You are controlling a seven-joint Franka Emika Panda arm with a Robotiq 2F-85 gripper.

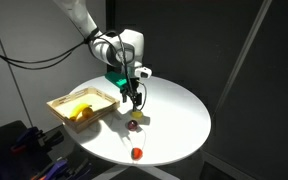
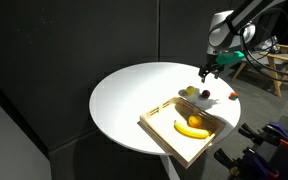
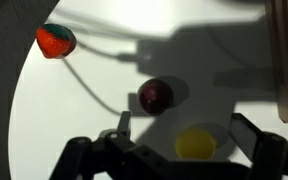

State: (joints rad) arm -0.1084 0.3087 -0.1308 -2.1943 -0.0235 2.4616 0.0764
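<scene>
My gripper [image 1: 134, 100] [image 2: 206, 72] hangs open and empty over a round white table [image 1: 174, 110] [image 2: 124, 100]. In the wrist view its fingers [image 3: 187, 135] straddle a small yellow round fruit [image 3: 195, 143] lying on the table below. A dark red round fruit [image 3: 155, 95] [image 1: 133, 125] [image 2: 205, 96] lies just beyond it. A red fruit with a green top [image 3: 55, 40] [image 1: 137, 153] [image 2: 231, 95] lies farther off near the table's edge. The yellow fruit also shows in an exterior view [image 2: 191, 92].
A shallow wooden tray [image 1: 59, 103] [image 2: 159, 128] sits at the table's edge and holds a banana [image 1: 80, 112] [image 2: 191, 126]. Dark curtains surround the table. A cable's shadow crosses the tabletop in the wrist view.
</scene>
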